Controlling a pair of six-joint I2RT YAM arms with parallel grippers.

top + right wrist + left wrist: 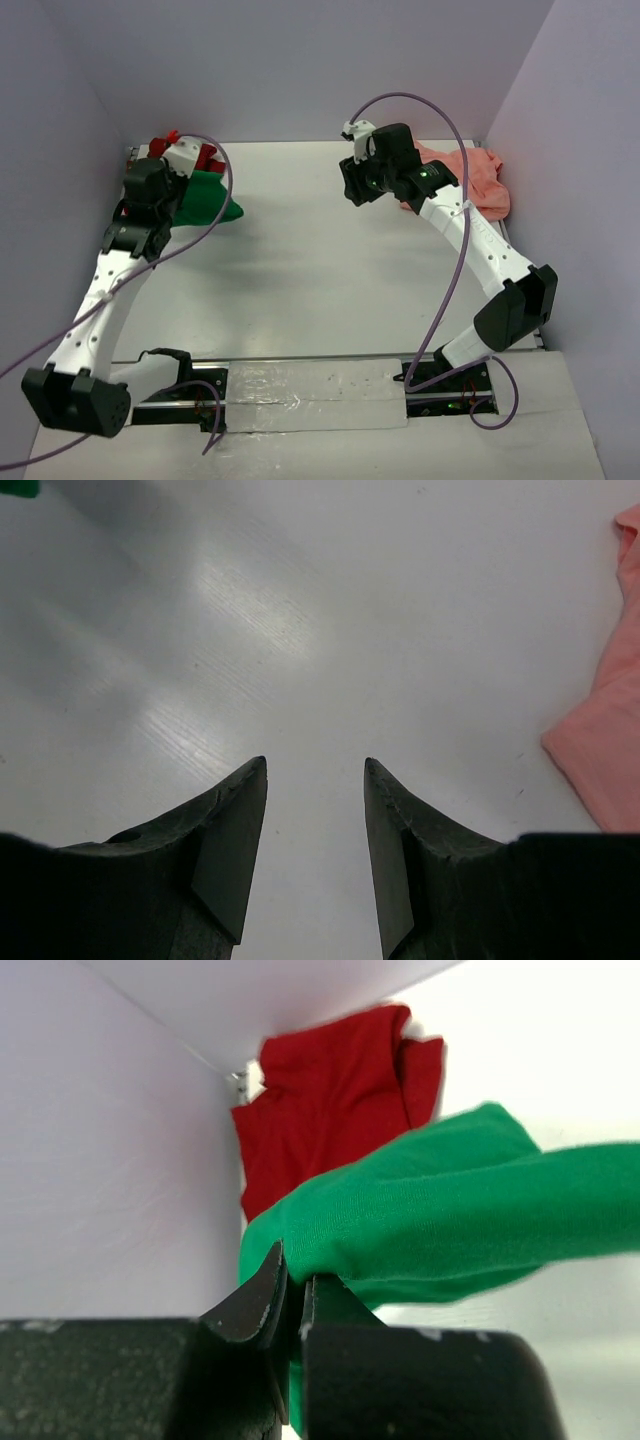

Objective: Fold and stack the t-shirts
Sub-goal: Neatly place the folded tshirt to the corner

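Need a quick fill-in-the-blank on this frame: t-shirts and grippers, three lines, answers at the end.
1. The left gripper is shut on the ____.
2. In the far left corner of the table, behind that one, lies the ____.
3. The right gripper is open and empty over bare table; nearest it lies the ____.
Missing words: green t-shirt; red t-shirt; pink t-shirt.

- The left arm reaches forward toward the far left corner, its wrist tipped down.
- The left gripper is pinched tight on a fold of the green t-shirt.
- The right arm stretches forward, its wrist turned inward.
- The right gripper has its fingers spread apart.
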